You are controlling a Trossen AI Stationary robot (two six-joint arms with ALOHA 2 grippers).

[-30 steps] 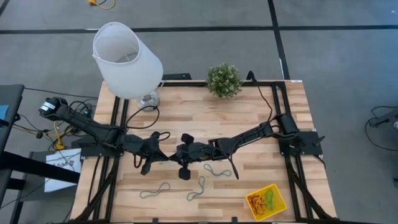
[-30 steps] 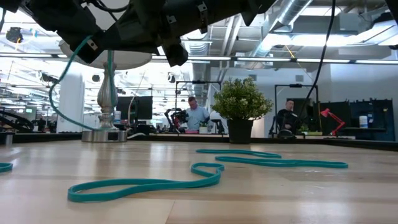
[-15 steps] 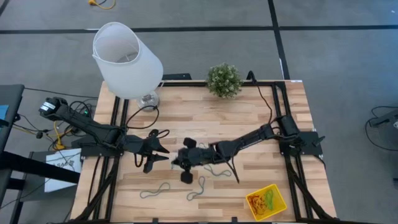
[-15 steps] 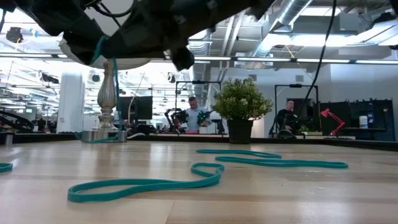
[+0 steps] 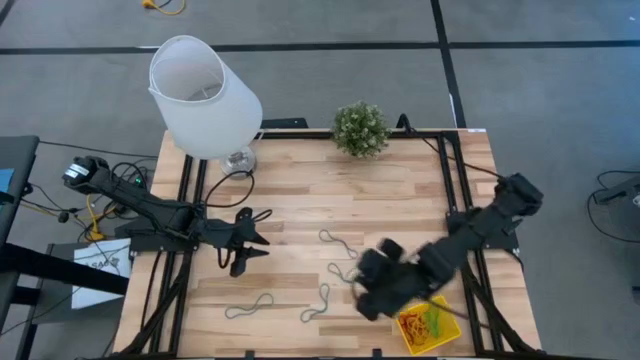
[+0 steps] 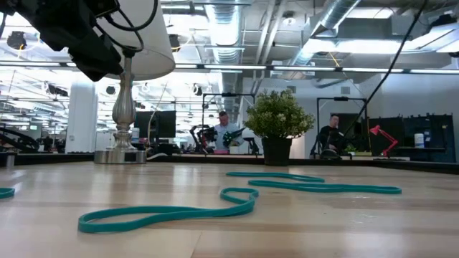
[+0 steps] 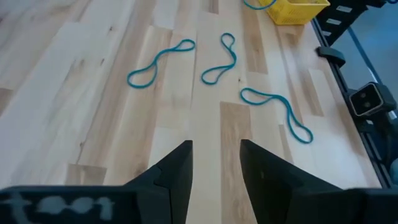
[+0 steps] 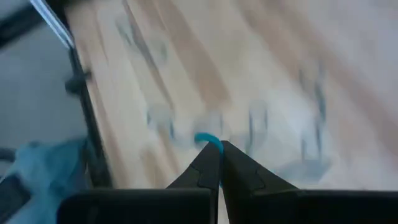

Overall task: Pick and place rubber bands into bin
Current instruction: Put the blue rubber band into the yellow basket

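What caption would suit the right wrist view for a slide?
Right gripper shut on a teal rubber band, above the blurred wooden table.

Four rubber bands (image 5: 249, 307) on the table (image 5: 400, 195) (more in the one bin (image 5: 446, 333)), one lamp (image 5: 205, 97), one plant (image 5: 360, 128)
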